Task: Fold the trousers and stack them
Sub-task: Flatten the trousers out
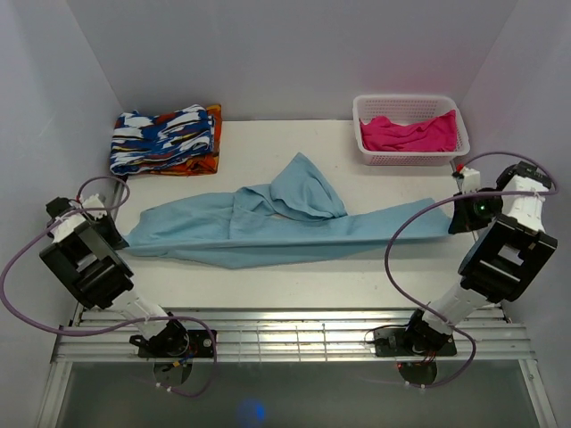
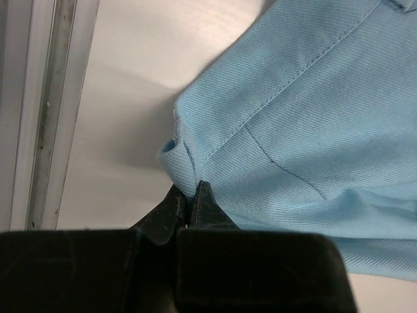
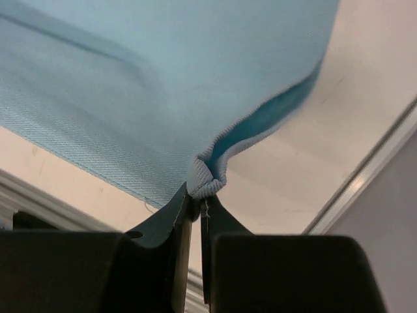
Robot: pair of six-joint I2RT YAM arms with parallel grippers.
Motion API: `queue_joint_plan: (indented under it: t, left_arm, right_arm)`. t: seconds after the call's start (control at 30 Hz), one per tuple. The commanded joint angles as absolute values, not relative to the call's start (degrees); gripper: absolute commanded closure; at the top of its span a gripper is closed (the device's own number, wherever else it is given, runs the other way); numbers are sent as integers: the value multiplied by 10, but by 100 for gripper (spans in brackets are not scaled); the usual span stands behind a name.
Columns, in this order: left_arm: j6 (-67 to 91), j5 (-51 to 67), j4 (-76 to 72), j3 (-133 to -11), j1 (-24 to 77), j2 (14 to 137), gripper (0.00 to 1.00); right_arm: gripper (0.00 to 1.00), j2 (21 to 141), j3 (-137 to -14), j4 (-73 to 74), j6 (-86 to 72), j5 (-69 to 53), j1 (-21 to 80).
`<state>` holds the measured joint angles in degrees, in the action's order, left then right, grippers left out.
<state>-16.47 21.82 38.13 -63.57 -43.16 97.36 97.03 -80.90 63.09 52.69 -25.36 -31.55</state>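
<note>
**Both ends pinched, trousers stretched across the table**

My left gripper is clamped on a folded corner of the trousers, and the cloth puckers right at the fingertips. My right gripper is likewise closed on a small bunched knot of edge at the other end. So the garment reaches from one hand to the other, running left to right across the middle of the table.

I judge it to be light, thin woven cloth and entirely limp. It drapes onto the table between the grips and will hold no shape I don't lay into it. It looks neither slippery nor fragile, but each pinch takes only a little fabric, so a sharp tug could pull an edge free. Corners, hems and seams are the places to hold, since the stitching gives the fingers something thicker to bite.

Towards the middle, one part is flopped over in a loose peak pointing to the far side, with creases beneath it. I think that needs flattening before a clean fold.

Beyond, well apart from the trousers, a folded patterned cloth lies far left. A white basket holding a pink garment sits far right.
</note>
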Motion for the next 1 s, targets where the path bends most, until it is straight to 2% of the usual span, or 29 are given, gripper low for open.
queue_joint_plan:
  t: [0.0,0.1,0.13,0.17,0.2,0.23,0.27,0.33,0.43,0.5,0.63,0.83,0.97]
  left_arm:
    - [-255,195,345,-592,-461,923,100]
    - [-294,182,342,-563,-464,887,100]
    - [-312,187,351,-556,-465,880,100]
    - [-327,195,361,-547,-467,870,95]
    - [-353,219,374,-543,-471,845,84]
    - [-368,234,381,-541,-473,831,65]
    - [-379,249,386,-540,-473,815,55]
    - [-400,300,400,-546,-473,776,34]
    - [-404,352,425,-588,-472,763,20]
    - [-403,373,447,-632,-472,772,19]
    - [-407,382,457,-666,-431,808,18]
    - [-339,309,409,-665,-350,872,17]
    - [-294,269,373,-657,-331,913,17]
  right_arm:
    - [92,906,-719,621,633,-172,-352]
    - [92,877,-661,622,687,-133,-359]
    - [86,865,-648,625,696,-121,-359]
    - [57,862,-643,634,706,-119,-361]
    - [39,860,-650,638,714,-124,-363]
    - [22,860,-665,639,709,-136,-363]
    - [3,863,-710,638,695,-172,-360]
    - [7,901,-777,655,639,-203,-342]
    - [7,971,-934,702,552,-278,-274]
    - [6,997,-1026,703,499,-303,-239]
    - [5,1077,-1112,617,368,-319,-119]
    - [2,1235,-1279,539,244,-292,86]
    - [2,1292,-1301,412,208,-234,161]
